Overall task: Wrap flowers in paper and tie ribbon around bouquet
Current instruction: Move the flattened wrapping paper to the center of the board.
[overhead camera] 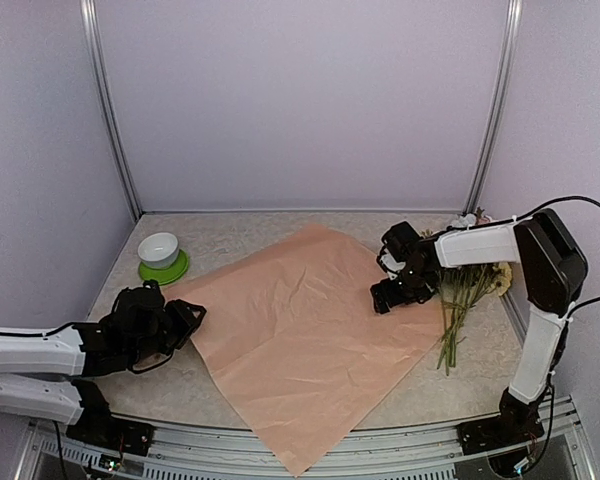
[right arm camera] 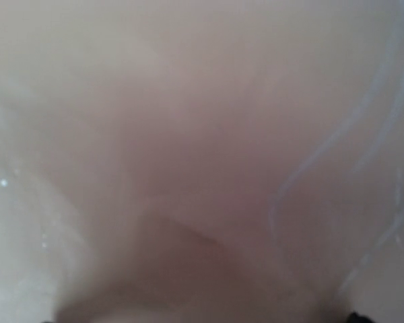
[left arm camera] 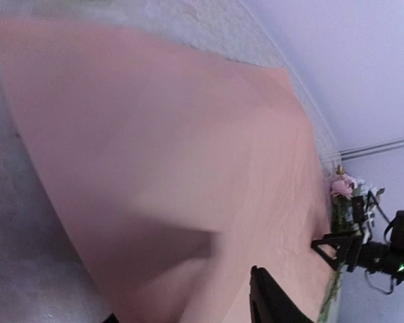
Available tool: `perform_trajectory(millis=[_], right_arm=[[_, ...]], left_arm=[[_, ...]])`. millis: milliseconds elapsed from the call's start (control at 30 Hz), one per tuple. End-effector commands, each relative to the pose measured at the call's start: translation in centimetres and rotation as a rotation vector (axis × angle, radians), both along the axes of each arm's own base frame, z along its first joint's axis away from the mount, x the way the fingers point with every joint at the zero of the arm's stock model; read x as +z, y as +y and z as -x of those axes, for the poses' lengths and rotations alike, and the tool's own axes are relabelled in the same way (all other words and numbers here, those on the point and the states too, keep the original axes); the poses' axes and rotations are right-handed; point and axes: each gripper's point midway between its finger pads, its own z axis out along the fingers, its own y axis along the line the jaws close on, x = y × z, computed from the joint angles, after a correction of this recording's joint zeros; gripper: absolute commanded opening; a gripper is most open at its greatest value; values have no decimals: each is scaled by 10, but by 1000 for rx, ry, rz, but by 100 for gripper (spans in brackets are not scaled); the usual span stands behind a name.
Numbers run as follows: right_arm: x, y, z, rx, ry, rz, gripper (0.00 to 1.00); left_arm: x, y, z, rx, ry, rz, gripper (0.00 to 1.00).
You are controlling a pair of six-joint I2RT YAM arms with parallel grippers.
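left gripper (overhead camera: 187, 316): low over the table, right at the left corner of the paper (overhead camera: 310, 330). Jaws apart. The left wrist view shows one dark finger (left arm camera: 276, 303) bottom right and a sliver of the other at the bottom left edge, with paper spread in front of them. Nothing clamped that I can see. Can't tell if a fingertip touches the sheet, the view is too blurred.

right gripper (overhead camera: 385, 280): at the paper's right edge, pointing nearly straight down at the sheet. Jaws apart too. The right wrist view is a soft blur of paper, with dark tips only at the two bottom corners, far from each other. Contact with the sheet: can't tell.

paper: one big salmon-pink sheet, lying flat and turned like a diamond on the table (overhead camera: 220, 235). A few creases. Its near corner hangs over the front edge between the two arm bases.

flowers (overhead camera: 467, 290): on the bare table just right of the paper, beside and partly behind the right gripper. Blooms point to the back wall, green stems point to the near edge. Not on the sheet. A pink bloom shows in the left wrist view.

Also there: white bowl (overhead camera: 158, 247) on a green plate (overhead camera: 165, 270), back-left, just off the paper's left corner.
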Motion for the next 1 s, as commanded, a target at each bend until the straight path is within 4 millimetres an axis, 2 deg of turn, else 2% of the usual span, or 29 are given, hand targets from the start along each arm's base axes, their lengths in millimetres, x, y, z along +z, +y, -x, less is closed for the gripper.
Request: perform_trajectory(millis=[0, 100, 133, 333, 400, 467, 500, 633, 700, 733, 767, 800, 833, 867, 933, 967], right_arm=[[-17, -27, -21, 2, -6, 155, 92], [-14, -29, -36, 9, -22, 173, 93], [-11, -28, -40, 12, -27, 170, 93], [10, -43, -52, -36, -68, 138, 93], [18, -46, -53, -46, -83, 100, 93], [29, -42, -54, -22, -102, 69, 93], [36, -36, -55, 6, -109, 42, 92], [75, -3, -60, 98, -136, -120, 91], [97, 7, -59, 114, -166, -186, 91], [106, 5, -59, 95, -183, -193, 87], [115, -4, -60, 52, -202, -185, 77], [118, -17, -59, -1, -208, -158, 58], [118, -38, -60, -70, -211, -119, 47], [116, -55, -57, -128, -214, -72, 40], [105, -96, -51, -242, -203, 3, 39], [96, -108, -45, -277, -179, 5, 41]], left_arm=[[14, 10, -4, 19, -31, -118, 57], [38, 28, -8, 65, -81, -237, 76], [45, 32, -9, 72, -95, -264, 78], [80, 56, -11, 133, -144, -405, 80], [93, 56, -13, 126, -176, -429, 79], [98, 47, -18, 83, -212, -432, 76], [93, 41, -21, 50, -215, -437, 75], [51, 23, -41, -58, -107, -419, 72], [43, 14, -51, -87, -81, -429, 73], [45, 9, -56, -102, -91, -439, 74], [50, 4, -61, -117, -113, -448, 76], [56, 0, -66, -129, -136, -459, 79], [63, -4, -71, -137, -157, -469, 81], [69, -7, -75, -143, -177, -483, 84], [81, -11, -82, -162, -216, -521, 93], [85, -13, -85, -172, -232, -543, 96]])
